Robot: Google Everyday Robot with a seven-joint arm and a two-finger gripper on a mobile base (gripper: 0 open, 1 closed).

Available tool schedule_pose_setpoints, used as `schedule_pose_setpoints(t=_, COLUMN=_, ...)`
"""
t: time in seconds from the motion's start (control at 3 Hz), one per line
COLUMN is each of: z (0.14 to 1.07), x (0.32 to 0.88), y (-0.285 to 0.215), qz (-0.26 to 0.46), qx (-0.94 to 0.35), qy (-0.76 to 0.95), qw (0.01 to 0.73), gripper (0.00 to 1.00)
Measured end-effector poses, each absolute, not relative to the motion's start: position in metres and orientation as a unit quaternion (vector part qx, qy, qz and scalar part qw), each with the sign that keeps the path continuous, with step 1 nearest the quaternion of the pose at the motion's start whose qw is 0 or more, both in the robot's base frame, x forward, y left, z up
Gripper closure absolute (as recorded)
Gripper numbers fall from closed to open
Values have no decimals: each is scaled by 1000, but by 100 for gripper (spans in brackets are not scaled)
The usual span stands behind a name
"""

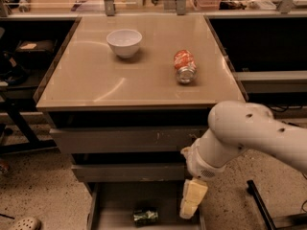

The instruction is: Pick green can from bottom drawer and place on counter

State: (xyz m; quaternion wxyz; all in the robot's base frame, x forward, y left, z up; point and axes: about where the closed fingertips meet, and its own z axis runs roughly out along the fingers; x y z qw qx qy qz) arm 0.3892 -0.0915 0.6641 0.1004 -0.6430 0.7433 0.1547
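The green can point(146, 217) lies on its side on the grey floor of the open bottom drawer point(115, 202), near the picture's lower edge. My gripper point(193, 200) hangs from the white arm point(240, 133) at the drawer's right side. It is just right of the can and a little above it, not touching it. The beige counter point(96, 80) tops the cabinet above.
A white bowl point(124, 42) and an orange-and-white can point(184, 66) lying on its side sit on the counter. Two wider grey drawers point(120, 140) are above the bottom one. A dark frame stands at the left, a dark leg point(259, 202) at the right.
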Motion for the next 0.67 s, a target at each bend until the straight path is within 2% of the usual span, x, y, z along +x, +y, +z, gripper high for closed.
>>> schedule_pose_setpoints(t=0.33, z=600, x=392, y=-67, qz=174, qx=-651, qy=732, qw=100, gripper=0)
schedule_pose_setpoints(t=0.67, z=600, x=392, y=-67, qz=174, qx=-651, qy=732, qw=100, gripper=0)
